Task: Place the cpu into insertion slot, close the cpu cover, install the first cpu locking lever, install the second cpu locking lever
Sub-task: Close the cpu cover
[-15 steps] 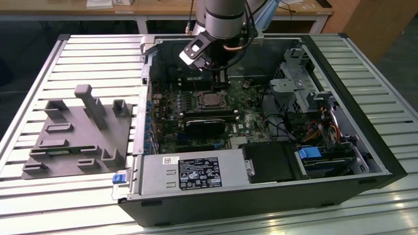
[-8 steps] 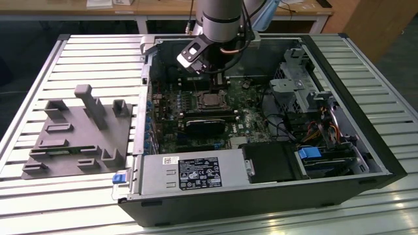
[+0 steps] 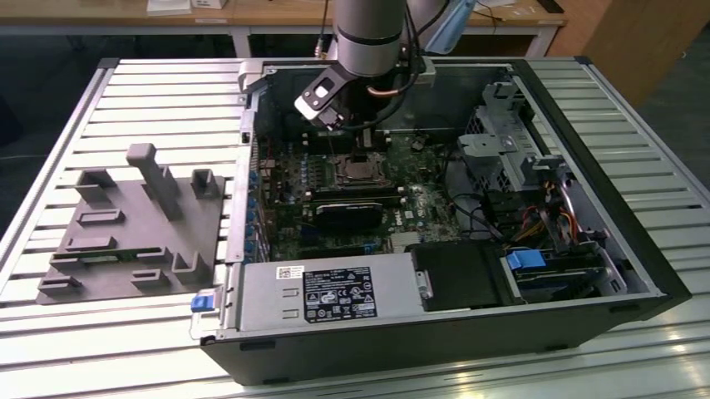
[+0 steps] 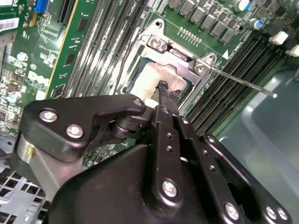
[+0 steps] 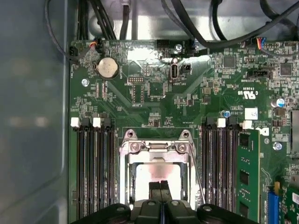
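Pincer point(image 5: 161, 185) tips together, seemingly touching the cpu point(image 5: 144, 175).

Your exterior view looks down from high and well back onto the open computer case point(image 3: 444, 353). Both wrist views sit close above the motherboard point(image 5: 154, 93) point(image 4: 70, 42), facing down, sharing the cpu cover point(image 5: 125, 179) point(image 4: 180, 52).

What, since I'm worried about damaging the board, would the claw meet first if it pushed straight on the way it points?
Most likely the cpu: the claw points at its silver top, inside the window of the cpu cover. How much gap there is between them is unclear.
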`<state>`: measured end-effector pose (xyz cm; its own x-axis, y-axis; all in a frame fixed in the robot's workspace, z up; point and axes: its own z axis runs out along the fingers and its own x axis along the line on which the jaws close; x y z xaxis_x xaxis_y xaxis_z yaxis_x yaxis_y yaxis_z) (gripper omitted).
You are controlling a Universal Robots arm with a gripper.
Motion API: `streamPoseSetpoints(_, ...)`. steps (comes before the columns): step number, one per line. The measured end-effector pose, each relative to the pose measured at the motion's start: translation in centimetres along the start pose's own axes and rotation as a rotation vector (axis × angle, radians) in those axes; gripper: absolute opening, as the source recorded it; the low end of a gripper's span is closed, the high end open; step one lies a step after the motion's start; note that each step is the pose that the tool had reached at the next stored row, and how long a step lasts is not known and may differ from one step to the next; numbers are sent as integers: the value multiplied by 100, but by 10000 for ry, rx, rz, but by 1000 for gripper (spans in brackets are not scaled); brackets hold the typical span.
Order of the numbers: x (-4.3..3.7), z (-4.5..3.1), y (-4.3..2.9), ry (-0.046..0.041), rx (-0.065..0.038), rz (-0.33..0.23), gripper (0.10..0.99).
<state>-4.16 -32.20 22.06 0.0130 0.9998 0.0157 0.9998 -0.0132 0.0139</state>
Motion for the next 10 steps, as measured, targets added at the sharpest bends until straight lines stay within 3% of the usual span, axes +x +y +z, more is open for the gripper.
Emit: streamPoseSetpoints(10,0,2,0,28,29,-1930,102)
